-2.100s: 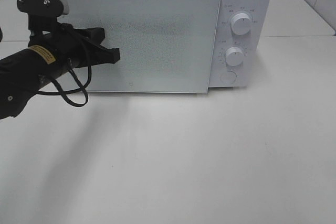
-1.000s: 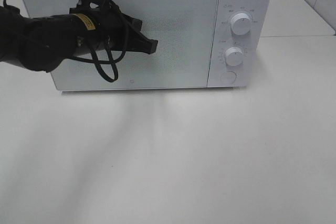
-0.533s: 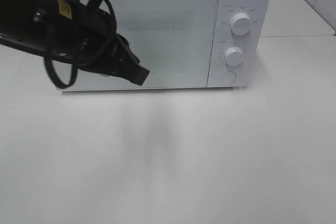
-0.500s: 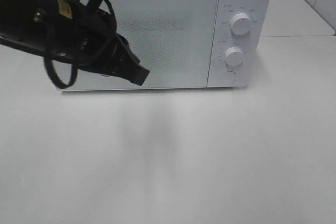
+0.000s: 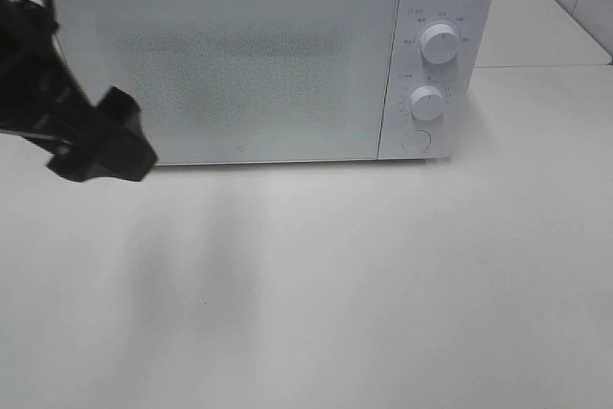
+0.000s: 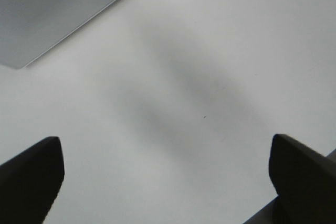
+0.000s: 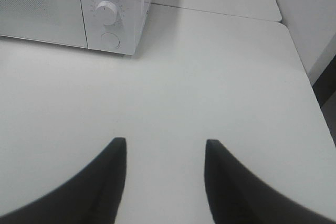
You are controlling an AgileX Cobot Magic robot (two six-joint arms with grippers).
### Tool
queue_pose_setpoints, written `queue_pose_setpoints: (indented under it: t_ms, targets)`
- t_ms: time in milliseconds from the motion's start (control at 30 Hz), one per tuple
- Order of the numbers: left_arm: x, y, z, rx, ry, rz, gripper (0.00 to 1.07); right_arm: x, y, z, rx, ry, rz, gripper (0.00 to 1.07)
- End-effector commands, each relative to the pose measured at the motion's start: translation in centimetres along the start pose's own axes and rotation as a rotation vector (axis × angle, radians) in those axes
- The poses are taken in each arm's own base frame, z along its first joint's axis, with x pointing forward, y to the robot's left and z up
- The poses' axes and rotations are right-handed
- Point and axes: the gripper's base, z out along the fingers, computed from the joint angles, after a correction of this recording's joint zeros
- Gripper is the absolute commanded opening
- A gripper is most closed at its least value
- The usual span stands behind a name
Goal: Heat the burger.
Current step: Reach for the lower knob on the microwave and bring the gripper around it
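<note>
The burger is hidden in every view. The white microwave (image 5: 239, 64) stands at the back of the table with its door shut. My left gripper (image 5: 103, 146) hangs in front of the microwave's lower left corner, apart from the door. In the left wrist view the left gripper (image 6: 168, 182) is open and empty over bare table, its dark fingertips (image 6: 31, 171) far apart, with a corner of the microwave (image 6: 47, 9) beyond. My right gripper (image 7: 163, 171) is open and empty over the table, in front and to the right of the microwave (image 7: 47, 9).
The microwave's panel carries two white knobs (image 5: 439, 43) (image 5: 427, 102) and a round button (image 5: 416, 141). The white table (image 5: 335, 284) spreads out in front. A table edge (image 7: 299, 61) and a seam lie to the right.
The microwave door went from slightly open to shut. My left arm then drew back from the door, moving down and to the left edge of the view.
</note>
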Motion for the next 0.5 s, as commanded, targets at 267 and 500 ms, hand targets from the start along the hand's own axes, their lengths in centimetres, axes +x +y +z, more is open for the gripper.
queue_pose_setpoints:
  t_ms: [267, 500]
  targets:
    - [5.0, 6.5, -6.1, -0.173, -0.029, -0.165, 1.01, 0.2, -0.1, -0.4, 0.012, -0.032, -0.011, 0.49]
    - [12.6, 7.1, -8.5, -0.280, -0.026, -0.298, 1.01, 0.2, -0.1, -0.4, 0.012, -0.032, -0.011, 0.49]
